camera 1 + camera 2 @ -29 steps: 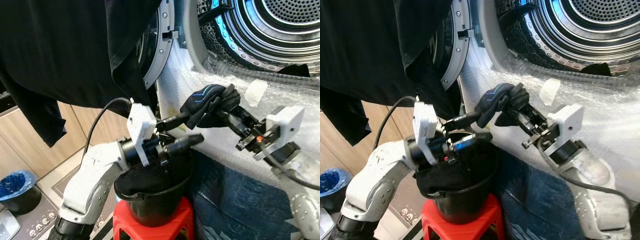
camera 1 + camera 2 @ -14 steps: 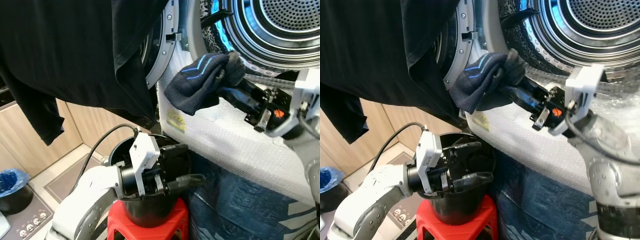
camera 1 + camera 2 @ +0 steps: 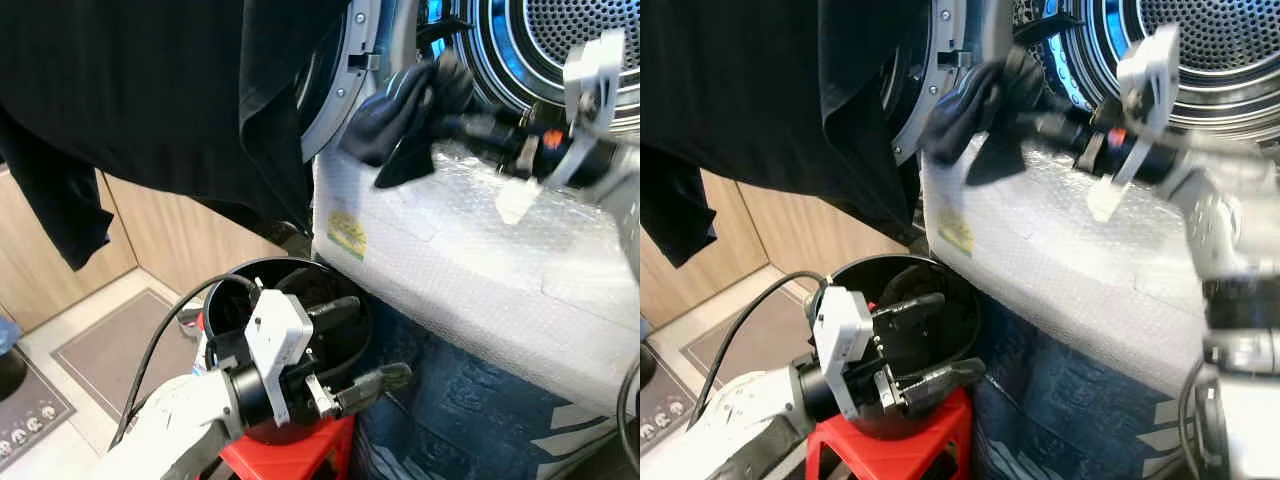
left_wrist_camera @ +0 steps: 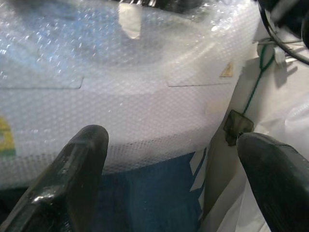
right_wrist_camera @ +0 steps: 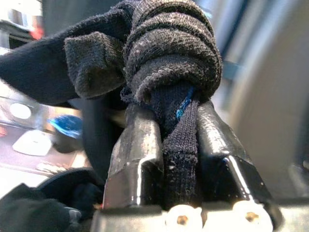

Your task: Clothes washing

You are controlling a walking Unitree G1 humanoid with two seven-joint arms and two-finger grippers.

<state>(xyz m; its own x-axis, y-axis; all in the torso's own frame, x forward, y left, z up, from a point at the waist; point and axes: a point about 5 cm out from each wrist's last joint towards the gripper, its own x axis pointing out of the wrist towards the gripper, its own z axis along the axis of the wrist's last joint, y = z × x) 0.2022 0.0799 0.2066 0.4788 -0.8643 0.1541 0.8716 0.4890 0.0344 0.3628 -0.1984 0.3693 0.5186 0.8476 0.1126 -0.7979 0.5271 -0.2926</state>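
The left gripper (image 3: 345, 345) hangs spread and empty, its fingers just over the black bucket (image 3: 235, 290). Beyond, the right gripper (image 3: 455, 120) pinches a dark sock (image 3: 400, 105) between its fingers, raised beside the drum (image 3: 570, 40); the dangling toe could snag the rim.

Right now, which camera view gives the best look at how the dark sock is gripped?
The right wrist view: the dark sock is sharp there, pinched between the right gripper's fingers. Both eye views show it blurred, hanging from the right gripper before the washer drum. The left wrist view looks at bubble wrap.
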